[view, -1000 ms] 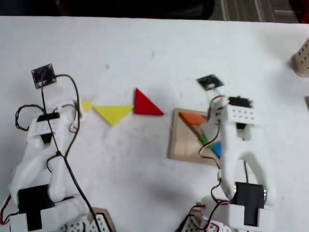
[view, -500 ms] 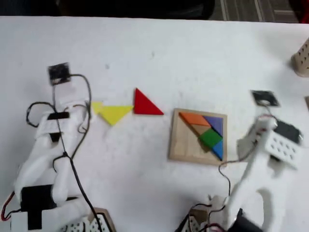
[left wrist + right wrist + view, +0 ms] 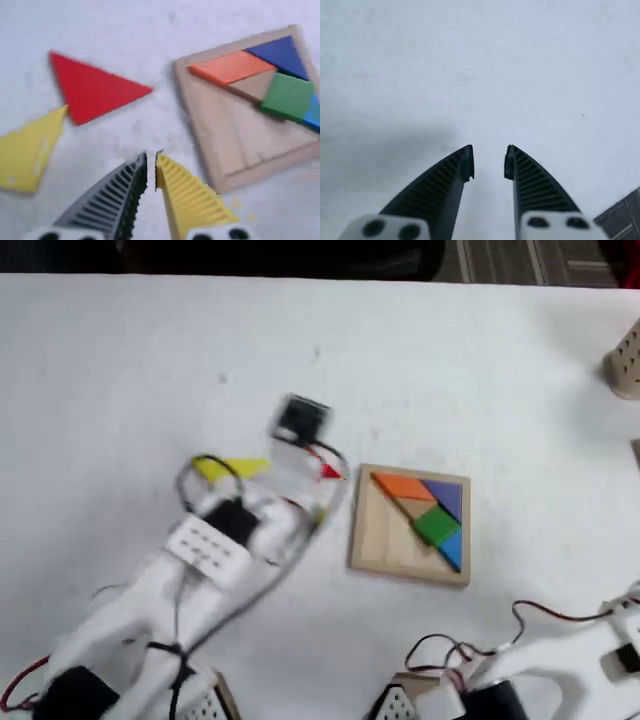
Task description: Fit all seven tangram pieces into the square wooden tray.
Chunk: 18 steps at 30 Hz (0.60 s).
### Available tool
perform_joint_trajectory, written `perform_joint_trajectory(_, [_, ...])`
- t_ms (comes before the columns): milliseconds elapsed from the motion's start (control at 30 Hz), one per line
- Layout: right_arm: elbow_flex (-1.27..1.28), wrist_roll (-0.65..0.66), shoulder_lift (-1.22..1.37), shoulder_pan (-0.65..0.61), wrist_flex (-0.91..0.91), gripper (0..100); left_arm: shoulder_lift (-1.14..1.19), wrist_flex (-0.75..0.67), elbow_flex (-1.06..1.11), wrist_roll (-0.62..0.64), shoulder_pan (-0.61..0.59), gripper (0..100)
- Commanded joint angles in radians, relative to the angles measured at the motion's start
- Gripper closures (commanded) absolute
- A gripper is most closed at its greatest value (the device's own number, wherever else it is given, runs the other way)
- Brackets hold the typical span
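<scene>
Wooden tray [image 3: 385, 545] sits abt the middle of the table [image 3: 450, 360], a bit toward its right edge. The tray's far-right half is filled. An orange piece [image 3: 227, 67] lies along the far rim, w/ a blue triangle [image 3: 277, 50] in the far-right corner. A green square [image 3: 287, 95] sits nearer in, and a light-blue piece [image 3: 314, 114] is at the right rim. The half nearest the left arm is bare wood.

Red triangle [image 3: 92, 92] and yellow triangle [image 3: 27, 152] lie loose on the table left of the tray. Red is the one nearer the tray, and their corners almost touch.

L gripper [image 3: 151, 167] hovers over bare table between the red triangle and the tray's near-left corner. Its fingers are all but clenched, just a slit, a small yellow triangle in them. R gripper [image 3: 489, 162] hangs over bare table toward the near-right corner, well apart from the tray, fingers parted & empty.

I read the step in hand as L taking the small yellow triangle to the tray. To do it well:
- At the tray, turn its long side to the diagonal of the seated pieces and release low.
</scene>
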Motion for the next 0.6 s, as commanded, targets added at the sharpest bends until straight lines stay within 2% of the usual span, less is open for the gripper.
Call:
perform_joint_trajectory(0, [-0.018, 0.008, 0.058, 0.045, -0.087, 90.0, -0.012, -0.106, -0.006, -0.003, 0.202, 94])
perform_joint_trajectory(267, [-0.132, 0.005, 0.229, 0.051, -0.082, 89.8, 0.251, -0.370, -0.083, -0.002, 0.397, 94])
perform_joint_trajectory(367, [-0.169, 0.003, 0.288, 0.051, -0.085, 89.8, 0.403, -0.381, -0.193, -0.002, 0.437, 94])
perform_joint_trajectory(567, [-0.244, 0.003, 0.366, 0.058, -0.085, 89.7, 0.631, -0.381, -0.405, -0.008, 0.441, 94])
